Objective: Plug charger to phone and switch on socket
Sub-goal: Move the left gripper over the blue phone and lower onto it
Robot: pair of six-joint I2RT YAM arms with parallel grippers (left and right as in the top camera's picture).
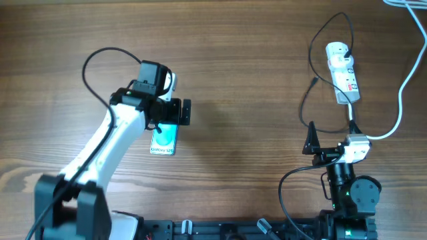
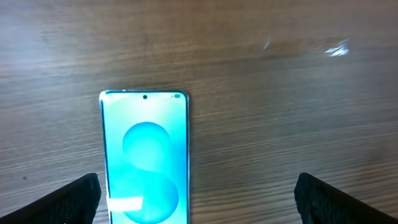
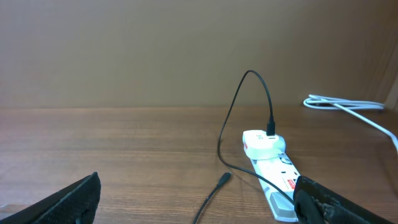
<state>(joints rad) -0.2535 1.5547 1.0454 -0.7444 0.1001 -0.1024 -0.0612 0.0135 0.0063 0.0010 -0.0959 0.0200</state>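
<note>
There is one phone, lying just ahead of the left gripper, towards its left finger. There is one power strip, ahead of the right gripper and a little to its right side. One white adapter sits in this strip. One thin black cable leaves the adapter, and its one free tip lies close ahead of the right gripper. One thick white cord runs further to the right of that gripper. The red marks on the strip are very small; I count perhaps two. There is one left arm and one right arm, so two grippers, each with two fingers. All is on one wooden table.
</note>
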